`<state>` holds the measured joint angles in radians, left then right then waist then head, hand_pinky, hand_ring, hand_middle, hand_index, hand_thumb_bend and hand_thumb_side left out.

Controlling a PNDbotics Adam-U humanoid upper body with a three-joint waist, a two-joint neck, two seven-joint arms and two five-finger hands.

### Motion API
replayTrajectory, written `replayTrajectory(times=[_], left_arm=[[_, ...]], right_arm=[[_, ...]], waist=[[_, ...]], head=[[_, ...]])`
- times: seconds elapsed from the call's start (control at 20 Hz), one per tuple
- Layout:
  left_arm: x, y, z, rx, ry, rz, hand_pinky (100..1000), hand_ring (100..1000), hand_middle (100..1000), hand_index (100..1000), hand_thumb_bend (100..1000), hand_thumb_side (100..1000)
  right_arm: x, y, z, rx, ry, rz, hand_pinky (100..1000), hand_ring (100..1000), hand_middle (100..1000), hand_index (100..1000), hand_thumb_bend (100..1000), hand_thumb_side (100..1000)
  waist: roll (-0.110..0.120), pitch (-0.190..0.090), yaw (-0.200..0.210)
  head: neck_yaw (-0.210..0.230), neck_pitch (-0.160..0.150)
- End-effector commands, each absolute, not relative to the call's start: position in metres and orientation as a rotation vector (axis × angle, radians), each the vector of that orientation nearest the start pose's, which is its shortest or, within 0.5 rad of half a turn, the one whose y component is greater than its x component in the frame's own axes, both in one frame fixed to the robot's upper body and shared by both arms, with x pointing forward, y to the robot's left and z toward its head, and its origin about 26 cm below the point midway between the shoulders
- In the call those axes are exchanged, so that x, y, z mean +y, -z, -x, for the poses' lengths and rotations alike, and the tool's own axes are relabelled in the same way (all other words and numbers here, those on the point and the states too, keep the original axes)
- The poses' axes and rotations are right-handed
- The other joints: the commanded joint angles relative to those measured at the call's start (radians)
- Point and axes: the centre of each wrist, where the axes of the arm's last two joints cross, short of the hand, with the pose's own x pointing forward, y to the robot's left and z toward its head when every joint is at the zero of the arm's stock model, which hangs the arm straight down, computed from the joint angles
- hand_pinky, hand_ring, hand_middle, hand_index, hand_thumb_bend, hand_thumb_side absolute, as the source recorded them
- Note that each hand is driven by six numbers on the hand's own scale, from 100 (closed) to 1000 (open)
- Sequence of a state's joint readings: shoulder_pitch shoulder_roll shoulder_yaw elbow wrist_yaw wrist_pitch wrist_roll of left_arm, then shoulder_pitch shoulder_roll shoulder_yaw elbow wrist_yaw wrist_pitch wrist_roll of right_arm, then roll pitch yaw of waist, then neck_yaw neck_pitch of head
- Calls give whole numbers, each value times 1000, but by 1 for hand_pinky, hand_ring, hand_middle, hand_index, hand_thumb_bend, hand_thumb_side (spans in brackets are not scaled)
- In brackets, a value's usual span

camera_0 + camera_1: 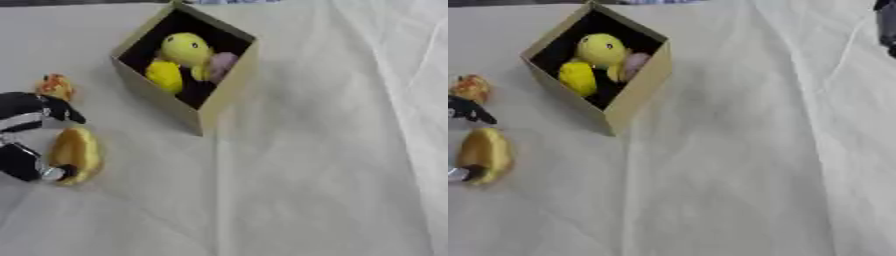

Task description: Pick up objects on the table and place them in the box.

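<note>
Soft, even light; perhaps slight blur

Yellows against a pale cloth

Tan cardboard box (219, 97), black inside, holds yellow (184, 49) and pink soft toys (222, 64); black-and-silver left hand (26, 135); cream-clothed desk (332, 175).

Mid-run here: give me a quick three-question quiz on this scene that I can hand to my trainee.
1. True or false: the box already holds yellow items.
2. Which robot hand is at the yellow-orange object on the table? A) left B) right C) both
3. Fill in: the small orange item lies to the ____ of the box, outside it.

Key
1. True: yellow toys and a pinkish one lie inside.
2. A: the left robot hand is at it, with one finger above and one below; the right robot hand only shows at the upper right edge of the right eye view.
3. left.
</note>
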<state>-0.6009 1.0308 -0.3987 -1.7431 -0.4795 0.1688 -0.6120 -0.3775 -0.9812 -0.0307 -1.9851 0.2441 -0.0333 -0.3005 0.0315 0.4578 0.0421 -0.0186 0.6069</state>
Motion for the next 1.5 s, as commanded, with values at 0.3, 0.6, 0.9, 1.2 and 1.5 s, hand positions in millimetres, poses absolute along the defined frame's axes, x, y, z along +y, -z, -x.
replayTrajectory(times=[0.3,0.6,0.9,1.2,1.5], left_arm=[[308,-262,-342,-1129,1761,-920,836,755,668,748,385,310],[298,-278,-323,-1276,1763,-893,802,708,616,706,195,246],[286,-306,-294,-1427,1744,-920,789,700,621,703,100,177],[274,-354,-288,-1683,1664,-1041,787,698,631,705,100,153],[232,-397,-311,-1950,1439,-1118,791,703,637,710,100,181]], right_arm=[[-336,-319,-281,3006,987,-1481,844,853,790,846,100,320],[-337,-317,-281,3011,978,-1490,844,853,789,846,100,326],[-338,-317,-280,3017,959,-1499,845,853,789,845,100,325],[-338,-318,-280,3005,967,-1499,845,852,789,845,100,311],[-334,-321,-281,3005,988,-1463,845,852,789,845,100,311]], waist=[[-3,-19,-2],[-5,-18,1],[-7,-19,6],[-4,-31,8],[5,-39,-12]], head=[[5,-12],[0,-12],[-6,-13],[-10,-8],[3,-14]])
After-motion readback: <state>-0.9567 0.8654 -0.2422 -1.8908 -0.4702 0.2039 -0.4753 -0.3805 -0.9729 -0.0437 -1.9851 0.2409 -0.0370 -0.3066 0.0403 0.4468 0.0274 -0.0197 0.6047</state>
